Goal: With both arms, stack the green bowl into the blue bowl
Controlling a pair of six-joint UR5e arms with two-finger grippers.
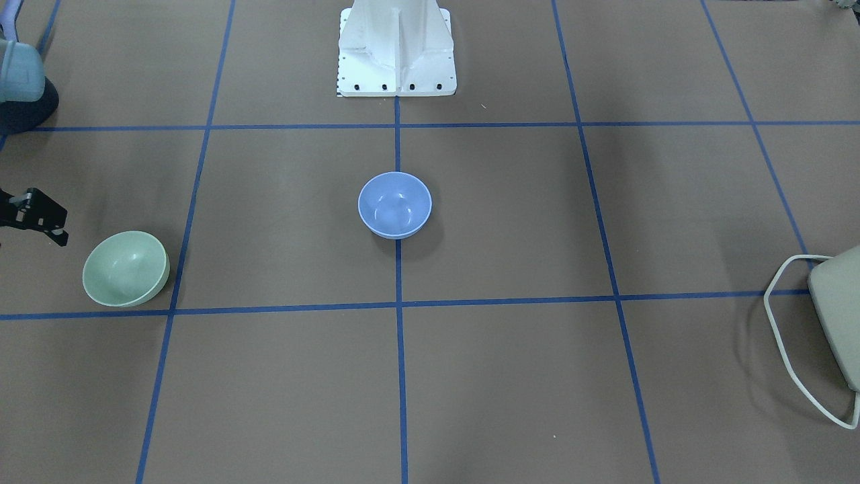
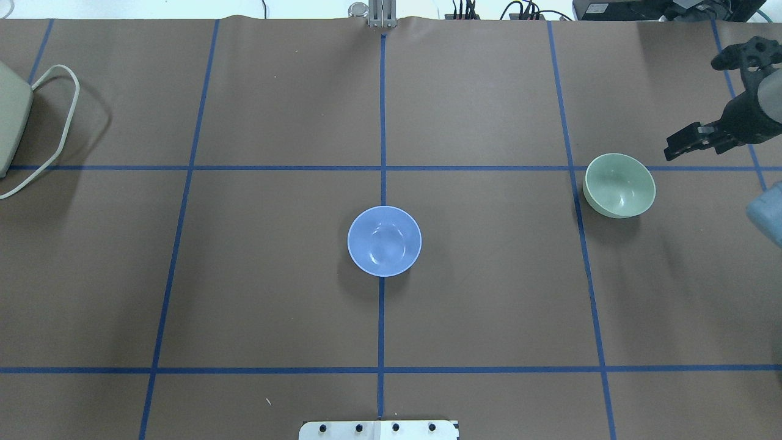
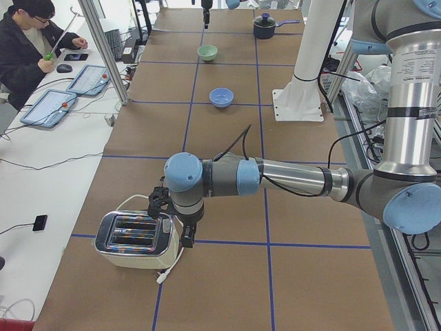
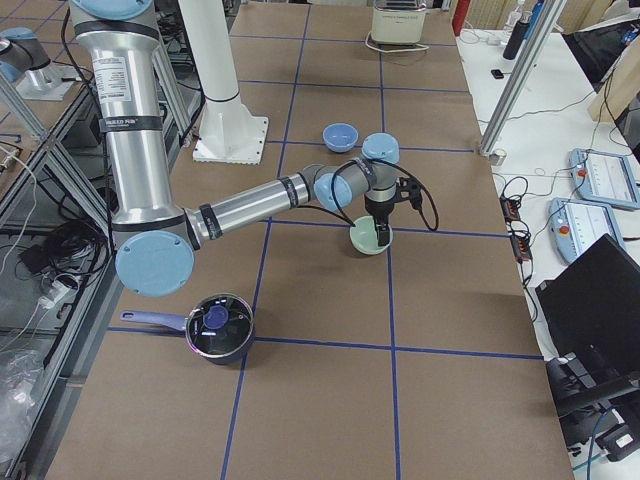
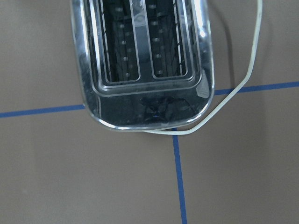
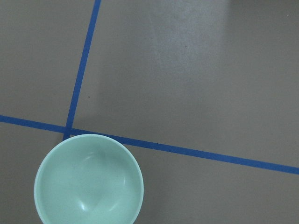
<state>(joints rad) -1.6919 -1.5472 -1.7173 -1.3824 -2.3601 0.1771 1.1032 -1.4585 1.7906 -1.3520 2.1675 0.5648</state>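
The green bowl (image 2: pixel 620 185) stands upright on the table's right side; it also shows in the front view (image 1: pixel 125 269) and low in the right wrist view (image 6: pixel 88 182). The blue bowl (image 2: pixel 384 241) stands upright and empty at the table's centre, on the middle tape line (image 1: pixel 395 204). My right gripper (image 2: pixel 696 139) hovers just beyond the green bowl, above it and apart from it; its jaws look open and empty. My left gripper (image 3: pixel 172 224) hangs over the toaster at the table's far left end, and I cannot tell whether it is open or shut.
A chrome toaster (image 5: pixel 145 60) with a white cord sits at the left end (image 2: pixel 12 116). A dark pot with a lid (image 4: pixel 215 328) sits at the right end. The white pedestal (image 1: pixel 396 47) stands at the robot's side.
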